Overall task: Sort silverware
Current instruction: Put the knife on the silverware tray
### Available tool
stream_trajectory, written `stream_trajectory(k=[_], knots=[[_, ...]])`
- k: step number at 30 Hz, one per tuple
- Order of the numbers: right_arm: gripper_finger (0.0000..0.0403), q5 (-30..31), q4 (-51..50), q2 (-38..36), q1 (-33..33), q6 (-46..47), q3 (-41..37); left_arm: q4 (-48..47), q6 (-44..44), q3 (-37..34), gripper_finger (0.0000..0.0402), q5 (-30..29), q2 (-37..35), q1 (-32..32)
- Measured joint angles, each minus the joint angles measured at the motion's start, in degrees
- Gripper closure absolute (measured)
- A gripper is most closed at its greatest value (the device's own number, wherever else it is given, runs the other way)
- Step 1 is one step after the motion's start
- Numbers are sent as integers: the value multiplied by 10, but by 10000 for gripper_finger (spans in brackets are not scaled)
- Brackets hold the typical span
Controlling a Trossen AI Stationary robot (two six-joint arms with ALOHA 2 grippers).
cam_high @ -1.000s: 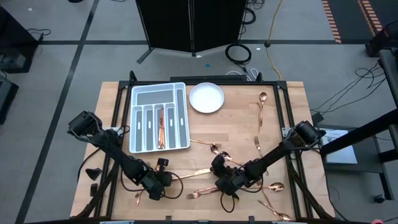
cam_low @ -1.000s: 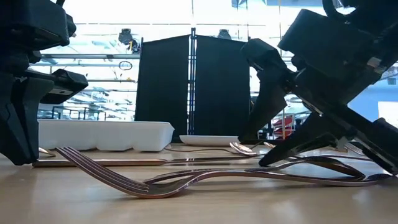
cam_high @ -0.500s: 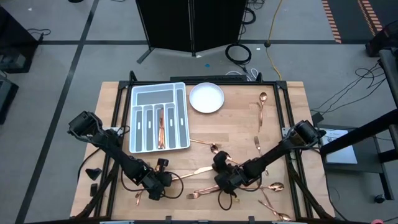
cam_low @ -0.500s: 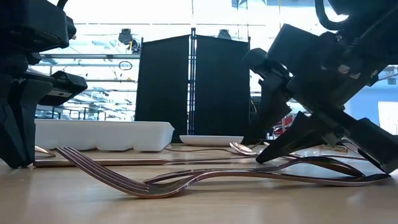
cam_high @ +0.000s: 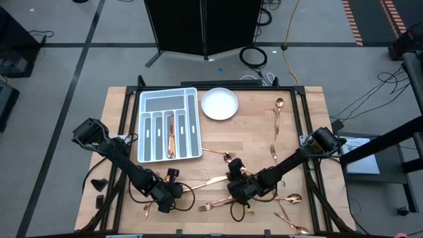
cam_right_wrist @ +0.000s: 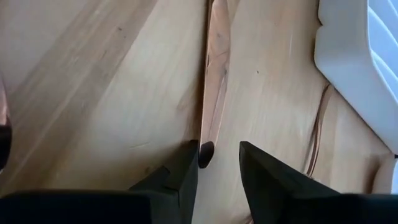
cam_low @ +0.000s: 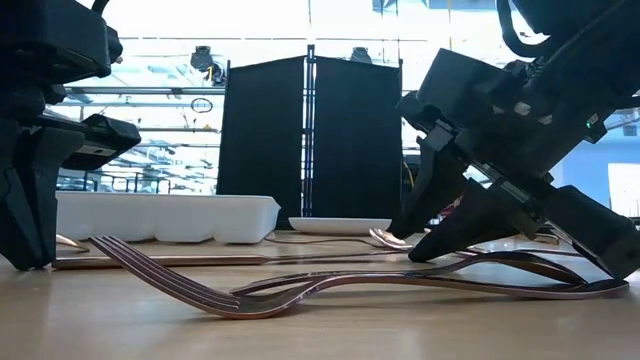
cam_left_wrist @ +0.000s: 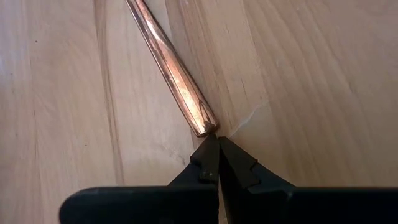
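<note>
Right gripper [cam_right_wrist: 216,163] down at the counter [cam_high: 251,135], jaws apart and straddling the blade tip of a copper knife — lined up along the blade so a close would catch it by the end. Nothing clamped yet. Left gripper [cam_left_wrist: 219,163] low near the front edge, jaws together and empty, tips at the handle end of the same knife [cam_left_wrist: 174,68]. More silverware loose across the front and right; a few pieces already in the grey tray [cam_high: 149,106] — sorting barely begun, by the look of it.
</note>
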Motion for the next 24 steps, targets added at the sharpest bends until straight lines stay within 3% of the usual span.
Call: stream_trajectory(k=[11,14,18,24], knots=[[393,-20,-1,0,-9,44,-1,0,2,0,402,8,0,0],[398,-21,6,0,-10,47,-1,3,2,0,402,1,0,0],[401,-21,7,-14,-9,48,-2,-2,1,18,402,-59,0,-2],[402,-22,-4,-30,-11,47,-4,1,79,53,402,-106,-1,-2]])
